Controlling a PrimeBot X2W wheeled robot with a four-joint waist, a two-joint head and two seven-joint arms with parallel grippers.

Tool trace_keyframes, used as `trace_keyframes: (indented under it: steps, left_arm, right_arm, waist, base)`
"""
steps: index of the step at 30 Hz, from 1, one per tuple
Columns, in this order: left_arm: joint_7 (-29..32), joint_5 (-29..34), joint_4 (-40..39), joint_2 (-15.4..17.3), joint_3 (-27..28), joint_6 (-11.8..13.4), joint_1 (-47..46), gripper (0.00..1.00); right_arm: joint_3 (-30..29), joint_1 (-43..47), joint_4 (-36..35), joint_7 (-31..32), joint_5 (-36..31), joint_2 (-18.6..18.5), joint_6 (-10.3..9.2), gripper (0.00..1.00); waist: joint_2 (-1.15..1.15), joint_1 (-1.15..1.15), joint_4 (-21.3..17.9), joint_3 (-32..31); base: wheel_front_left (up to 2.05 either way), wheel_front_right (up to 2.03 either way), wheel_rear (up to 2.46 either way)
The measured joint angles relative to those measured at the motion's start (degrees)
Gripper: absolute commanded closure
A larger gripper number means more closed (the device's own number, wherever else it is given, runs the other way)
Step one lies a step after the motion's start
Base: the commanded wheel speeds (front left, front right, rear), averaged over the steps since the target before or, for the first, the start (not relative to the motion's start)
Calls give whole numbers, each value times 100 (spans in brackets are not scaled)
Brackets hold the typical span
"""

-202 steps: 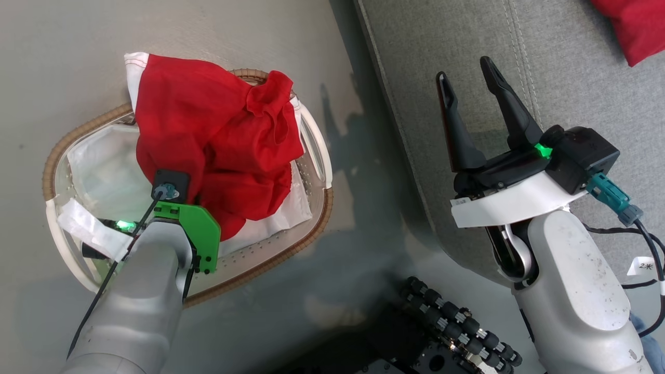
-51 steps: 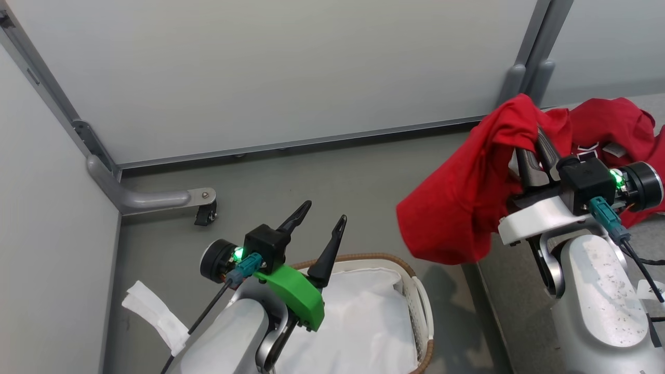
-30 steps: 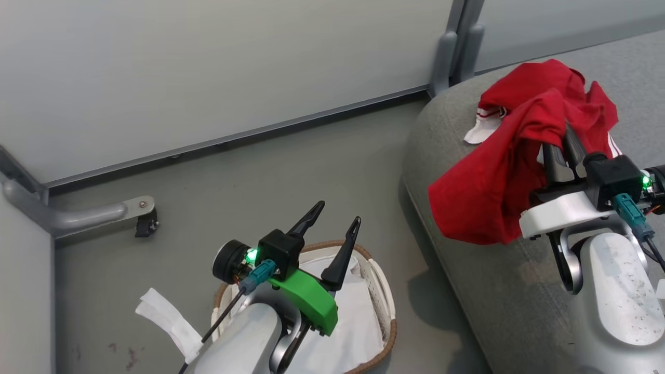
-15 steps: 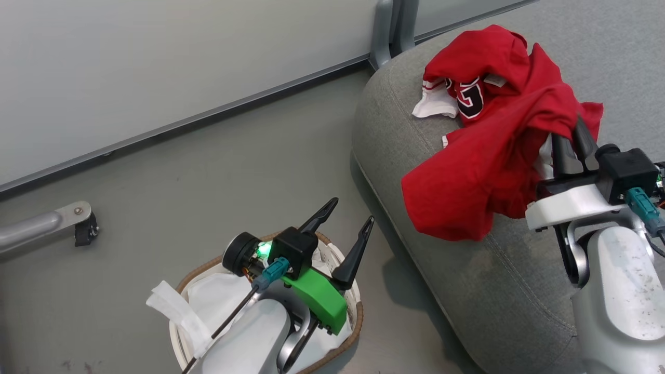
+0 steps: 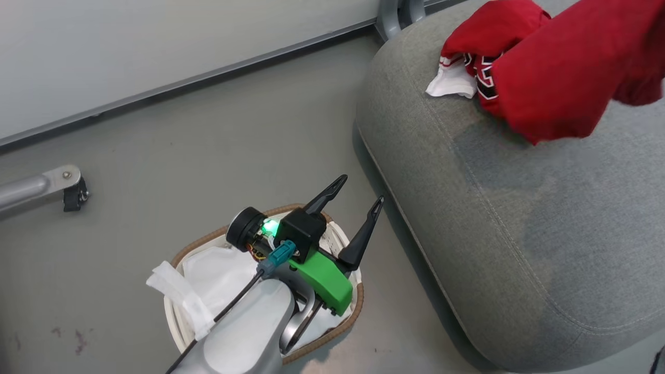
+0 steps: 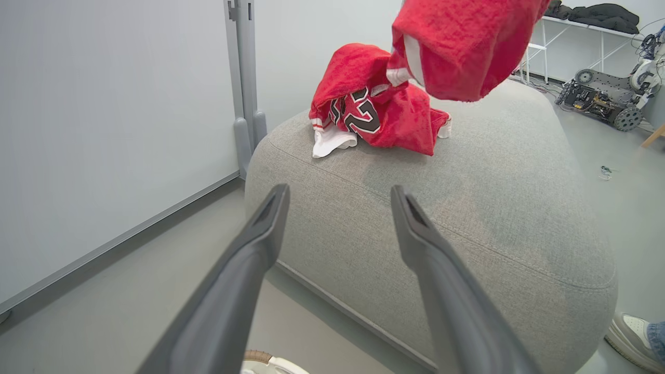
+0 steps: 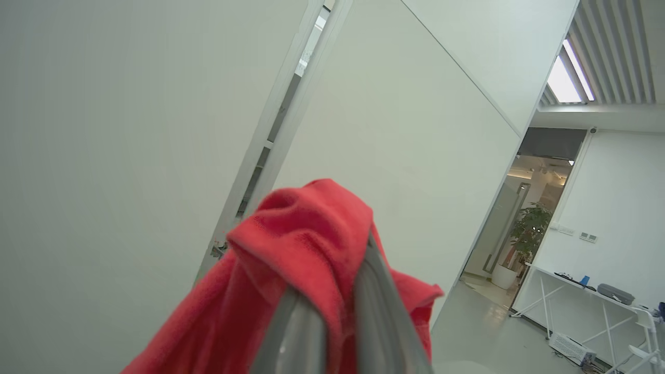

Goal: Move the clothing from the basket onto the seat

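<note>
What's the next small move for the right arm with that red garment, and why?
Probably lower the right end effector toward the seat and open it. It is shut on the plain red garment, which hangs above the seat, near the lettered garment lying there.

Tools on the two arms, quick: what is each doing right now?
Left tool: open, holding nothing.
Right tool: closed on the plain red garment.

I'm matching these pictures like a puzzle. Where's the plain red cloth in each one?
Head view: plain red fabric garment, top right corner.
Left wrist view: the garment, top edge, right of centre.
Right wrist view: the garment, bottom centre.
Landmark: large grey fabric seat under it, head and left wrist views.
</note>
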Motion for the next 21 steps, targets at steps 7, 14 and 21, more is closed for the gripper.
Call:
trace_keyframes:
  steps: [7, 14, 21]
  left_arm:
    - [0, 90, -243, 113, -197, 0, -291, 0]
    - [0, 319, -455, 247, -412, 0, -597, 0]
    - [0, 387, -633, 326, -444, 0, -783, 0]
  right_arm:
    - [-677, -770, 310, 0, -2, -780, 0, 100]
    - [-1210, -886, 503, 0, -172, -1113, 0, 100]
    - [-1416, -346, 870, 0, -405, -642, 0, 100]
  waist:
    - [0, 0, 241, 454]
    - [0, 0, 527, 1040]
    - [0, 1, 799, 1614]
  base:
    - [0, 0, 0]
    - [0, 0, 0]
    - [0, 0, 0]
